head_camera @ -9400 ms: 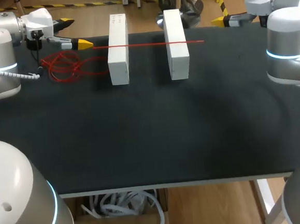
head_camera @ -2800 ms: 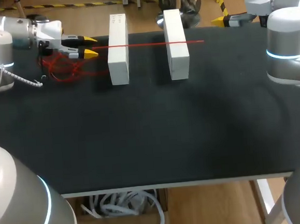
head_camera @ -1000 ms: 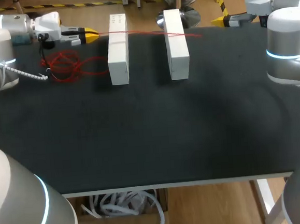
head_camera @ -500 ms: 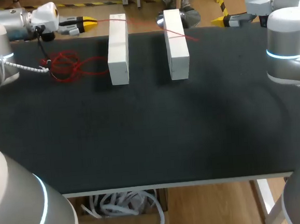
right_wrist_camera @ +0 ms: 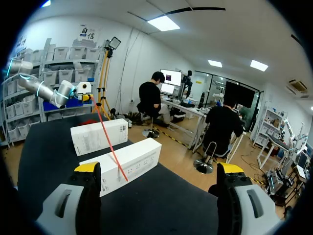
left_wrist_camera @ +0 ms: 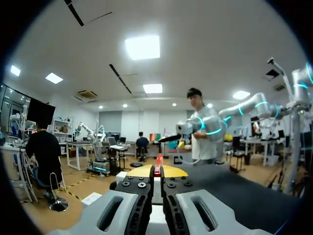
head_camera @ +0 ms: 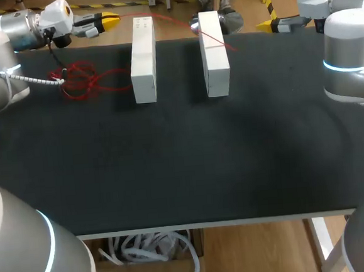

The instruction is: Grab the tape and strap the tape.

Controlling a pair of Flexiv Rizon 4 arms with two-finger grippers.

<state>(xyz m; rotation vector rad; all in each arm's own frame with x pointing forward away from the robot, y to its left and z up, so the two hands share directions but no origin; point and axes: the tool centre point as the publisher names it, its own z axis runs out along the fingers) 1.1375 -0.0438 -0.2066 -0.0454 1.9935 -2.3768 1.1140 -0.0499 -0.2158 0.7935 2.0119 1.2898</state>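
Note:
The red tape (head_camera: 174,24) runs in a loose arc from my left gripper (head_camera: 109,18) at the far left edge, passes above the left white box (head_camera: 142,60) and slants down across the right white box (head_camera: 214,55). Its loose coil (head_camera: 80,81) lies on the black table left of the boxes. In the left wrist view my left gripper (left_wrist_camera: 157,172) is shut on the red tape (left_wrist_camera: 158,161). My right gripper (head_camera: 263,25) stands open at the far right edge with nothing in it. The right wrist view shows my right gripper (right_wrist_camera: 159,169) open, with both boxes (right_wrist_camera: 100,136) and the tape (right_wrist_camera: 110,143) ahead of it.
The black table (head_camera: 184,161) stretches wide toward the front. Both arms' grey bases stand at its left and right sides. A thin grey cable (head_camera: 30,83) hangs off the left arm near the coil.
My left gripper has risen and drawn back toward the far edge with the tape end. The tape has lifted off the left box and now slants over the right one. The right arm is unmoved.

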